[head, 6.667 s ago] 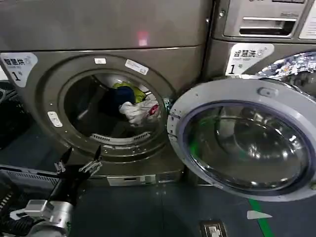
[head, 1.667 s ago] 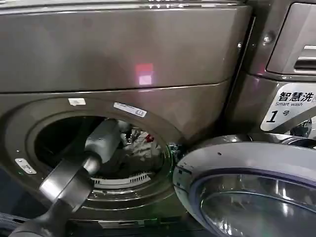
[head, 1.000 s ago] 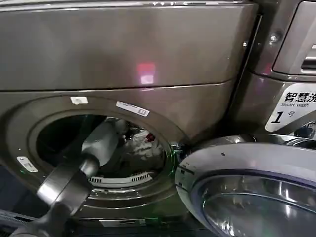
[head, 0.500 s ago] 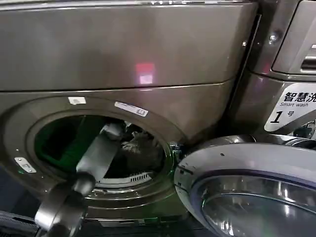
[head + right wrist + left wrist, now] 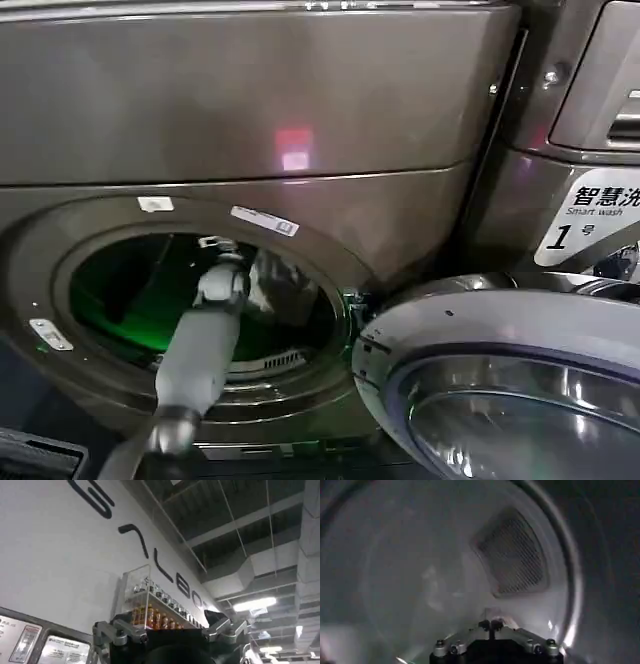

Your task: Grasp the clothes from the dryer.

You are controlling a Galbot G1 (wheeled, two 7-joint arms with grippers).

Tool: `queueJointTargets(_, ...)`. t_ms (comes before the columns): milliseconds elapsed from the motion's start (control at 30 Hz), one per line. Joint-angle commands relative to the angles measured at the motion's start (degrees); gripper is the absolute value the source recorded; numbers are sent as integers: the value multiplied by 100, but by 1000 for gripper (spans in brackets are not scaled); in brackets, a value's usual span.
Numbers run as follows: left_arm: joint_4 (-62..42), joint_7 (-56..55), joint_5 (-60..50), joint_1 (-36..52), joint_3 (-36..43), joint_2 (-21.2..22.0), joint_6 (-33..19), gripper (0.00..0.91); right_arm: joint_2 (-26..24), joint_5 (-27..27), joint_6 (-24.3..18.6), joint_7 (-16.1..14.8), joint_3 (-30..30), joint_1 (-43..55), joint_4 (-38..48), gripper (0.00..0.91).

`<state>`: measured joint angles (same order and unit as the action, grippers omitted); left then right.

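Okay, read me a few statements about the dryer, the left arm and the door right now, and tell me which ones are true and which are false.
1. The left arm reaches into the dryer's round port. True.
2. The left hand has its fingertips spread wide apart. False: in the left wrist view they meet at the middle.
3. The dryer's door is shut over the port. False: it is swung open to the right.
4. A small red light shows on the panel above the port. True.
5. The right hand is inside the drum. False: its wrist view looks up at a wall and ceiling.
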<state>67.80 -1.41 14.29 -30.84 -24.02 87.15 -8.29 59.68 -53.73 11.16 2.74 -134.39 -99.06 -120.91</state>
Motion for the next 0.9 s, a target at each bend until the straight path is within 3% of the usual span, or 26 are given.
queueJointTargets(33,1375,-438,-414,-1208,-279,76,-419,0,7,23,-148,-4,-86,-31,-8,907)
queueJointTargets(600,1459,-377,-740,-1177,-232,94,-336,0,8,-191,-312,-1,-305,-123,11,907)
queueJointTargets(900,1700,-233,-776,-1411,-193,38,-9,0,32,-166,-217,-70,-342,-137,1,907)
